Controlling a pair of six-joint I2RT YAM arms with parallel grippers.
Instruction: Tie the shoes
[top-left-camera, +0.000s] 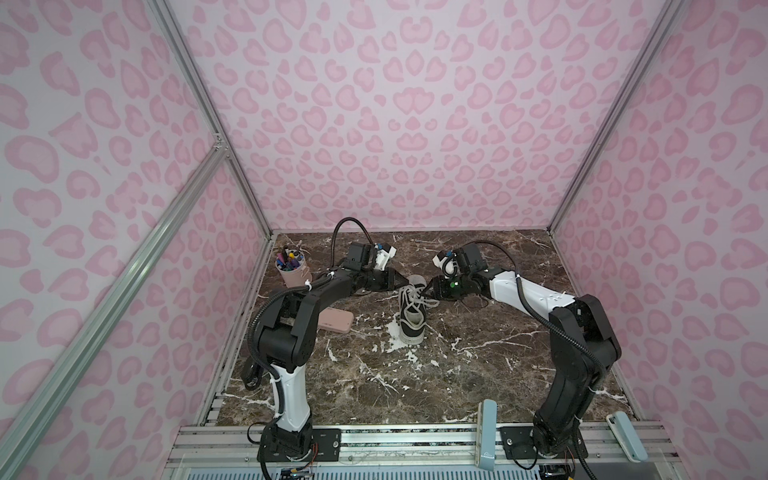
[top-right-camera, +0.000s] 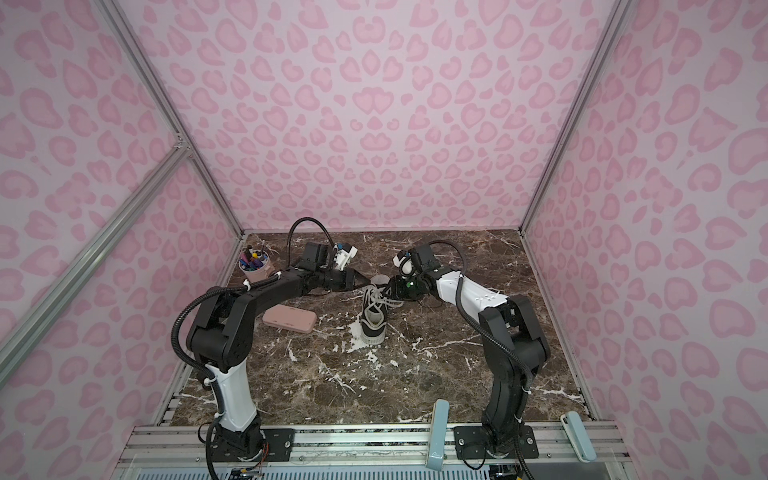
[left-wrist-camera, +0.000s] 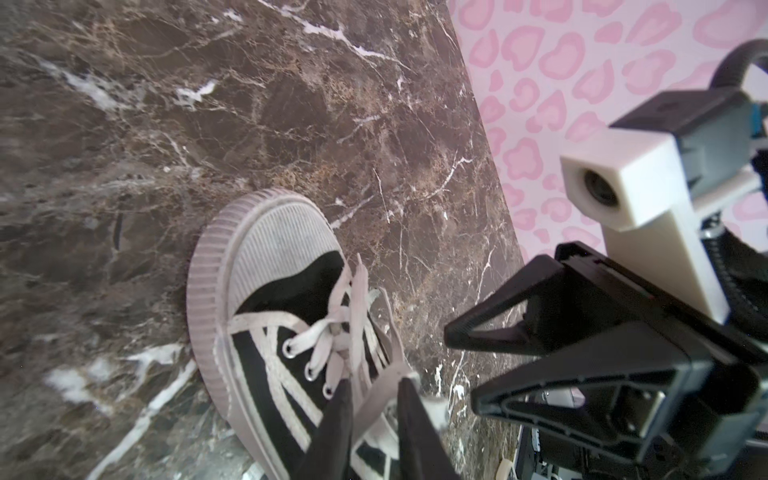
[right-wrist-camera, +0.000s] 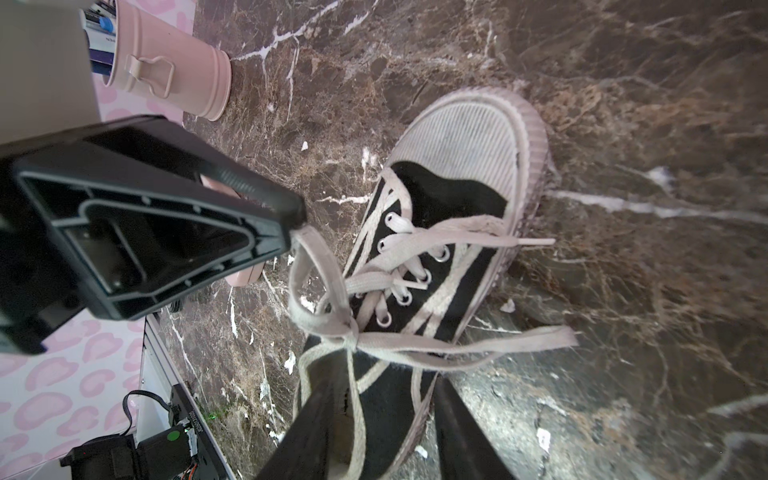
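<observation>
Sneaker: one. Pink case: one; pink pen cup: one. Robot arms: two, left arm and right arm.

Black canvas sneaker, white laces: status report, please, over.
Left gripper around one lace loop, grip unclear; right gripper open. Black canvas sneaker upright, bow loose. Flat pink rectangular case apart, not blocking.

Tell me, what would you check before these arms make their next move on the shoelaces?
1. Sneaker standing on its sole: ok.
2. Lace knot formed: ok.
3. Left jaws gripping the lace loop that reaches their tip: cannot tell.
4. Right jaws clamped on a lace: not ok; they stand open, with no lace strand between them.
5. Pink case and pen cup apart from the sneaker: ok.
</observation>
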